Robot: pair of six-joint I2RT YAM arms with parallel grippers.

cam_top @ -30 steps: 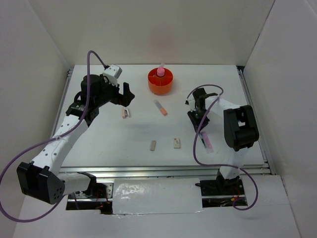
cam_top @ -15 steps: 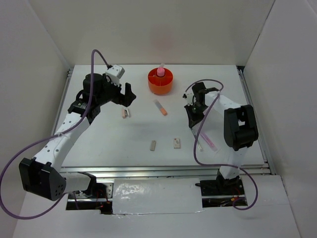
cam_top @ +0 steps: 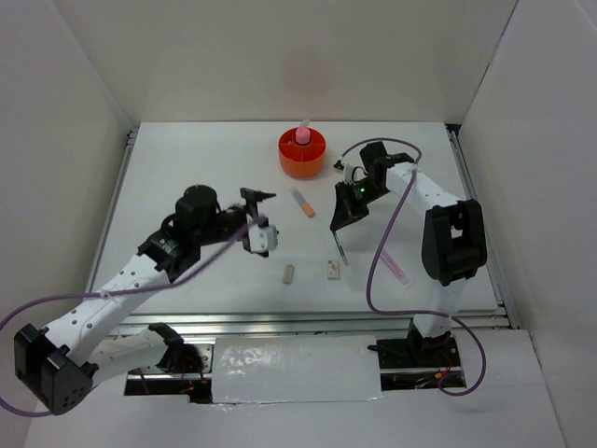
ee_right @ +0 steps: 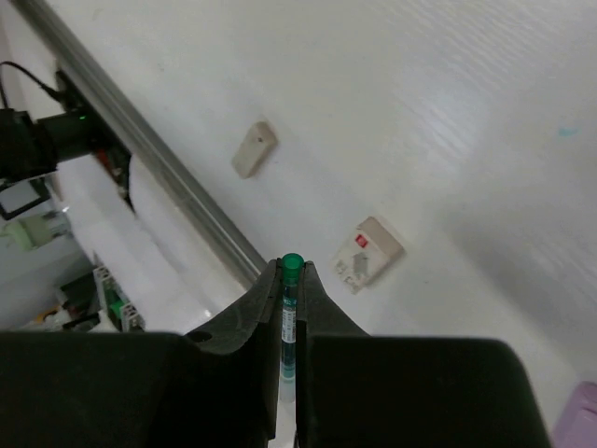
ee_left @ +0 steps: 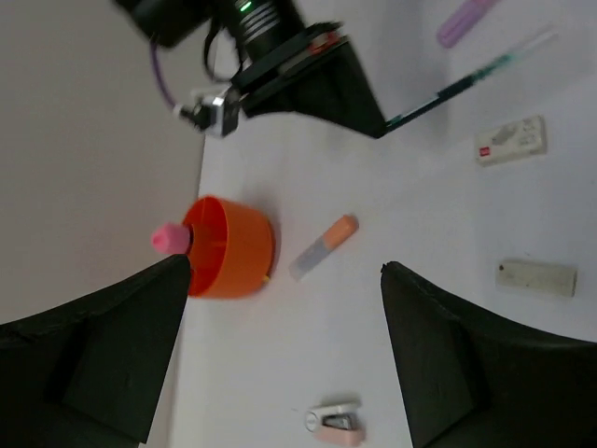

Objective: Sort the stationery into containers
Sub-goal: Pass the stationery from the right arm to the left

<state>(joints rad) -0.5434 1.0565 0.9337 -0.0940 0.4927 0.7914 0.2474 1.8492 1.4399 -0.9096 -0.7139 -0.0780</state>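
Move pen (cam_top: 342, 250), pinched in closed right gripper (cam_top: 339, 227) with its length trailing toward the near edge, left to meet left gripper. Bring left gripper (ee_left: 284, 308), spread wide and empty, in to take the pen.

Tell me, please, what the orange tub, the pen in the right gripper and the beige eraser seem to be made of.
Orange tub: likely moulded plastic, evenly bright with a slight sheen. Pen in the right gripper: probably plastic, a thin, partly see-through barrel with a glossy green end. Beige eraser: perhaps rubber or vinyl, a dull matte block; the look leaves it open.
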